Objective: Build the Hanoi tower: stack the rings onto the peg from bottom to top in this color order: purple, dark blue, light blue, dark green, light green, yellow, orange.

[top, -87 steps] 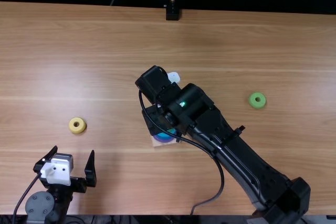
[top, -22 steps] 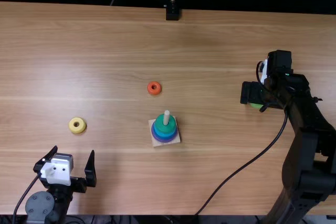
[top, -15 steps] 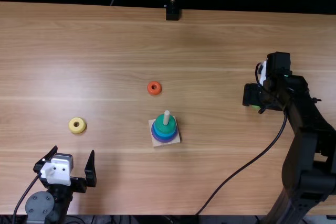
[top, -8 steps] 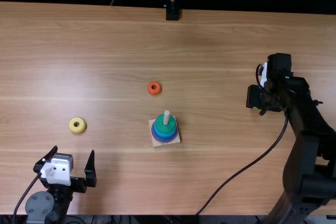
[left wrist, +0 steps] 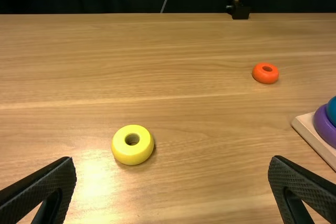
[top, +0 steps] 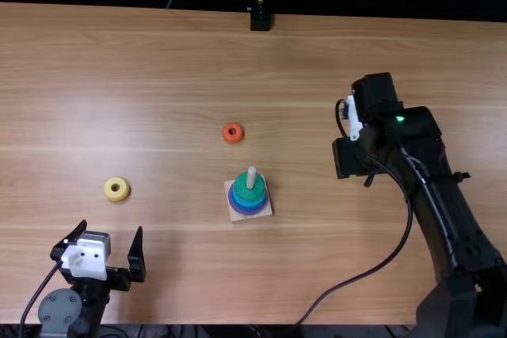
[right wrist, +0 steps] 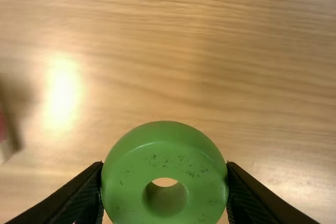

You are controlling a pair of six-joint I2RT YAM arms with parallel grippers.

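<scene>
Pinching light green ring (right wrist: 165, 157) by its sides with right gripper (right wrist: 165, 170), likely for level threading onto peg (top: 251, 176). In top view, from stack (top: 249, 193): holding that between two and three o'clock; spread at eight with left gripper (top: 112, 227), near yellow ring (top: 108, 189) at nine.

A round, glossy yellow ring with a centre hole (left wrist: 133, 145) lies on the light brown wooden table (left wrist: 199, 108) — between and beyond the spread black ridged fingers (left wrist: 39, 190). Farther off sits a small orange-red ring (left wrist: 265, 73); near it, a pale wooden base (left wrist: 317, 139) bears a purple ring (left wrist: 325, 125) — topped by a blue one, perhaps, cut by the view's edge.
</scene>
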